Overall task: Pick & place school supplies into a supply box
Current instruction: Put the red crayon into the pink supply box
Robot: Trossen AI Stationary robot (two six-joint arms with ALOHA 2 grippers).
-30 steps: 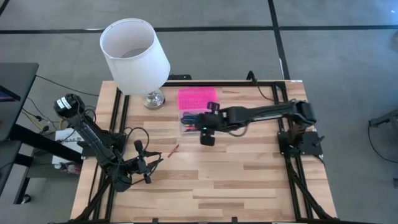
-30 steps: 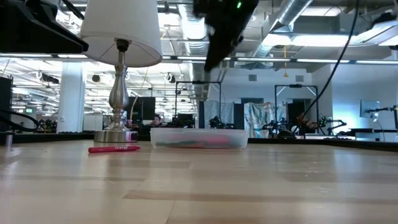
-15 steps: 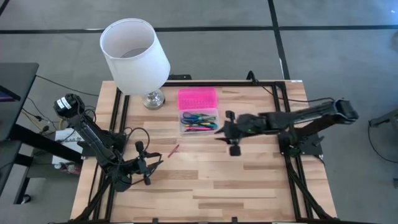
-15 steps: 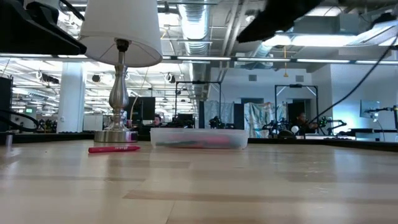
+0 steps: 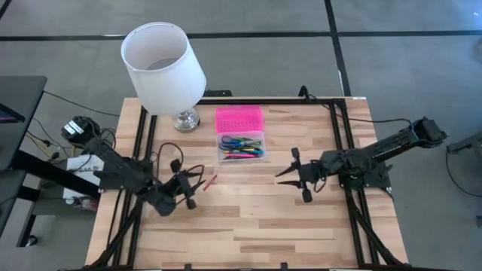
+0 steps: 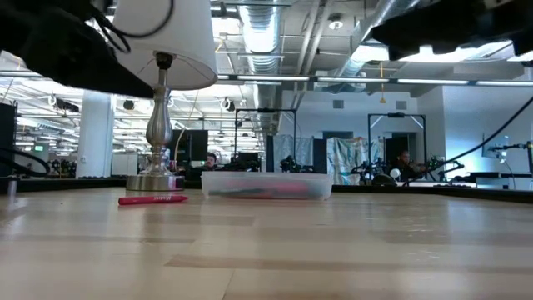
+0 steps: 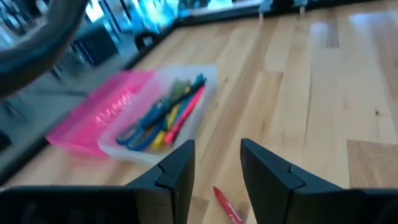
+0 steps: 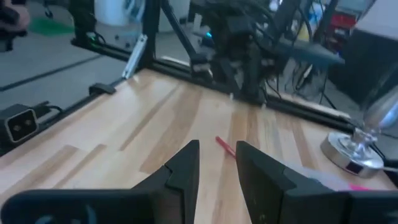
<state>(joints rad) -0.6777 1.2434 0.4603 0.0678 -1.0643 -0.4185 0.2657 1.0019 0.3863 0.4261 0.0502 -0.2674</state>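
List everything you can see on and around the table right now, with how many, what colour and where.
Table: one, light wood with a black frame, centre of the high view.
Supply box: one, clear base with its pink lid folded open, at the far middle of the table.
School supplies: several pens and pencils in mixed colours plus blue-handled scissors, lying inside the supply box; exact count cannot be told.
Red pen: one, lying loose on the table, between the supply box and the left gripper.
Lamp: one, white shade on a silver base, far left corner of the table.
Left gripper: one, dark, open and empty, beside the red pen.
Right gripper: one, dark, open and empty, over the table to the right of the supply box.
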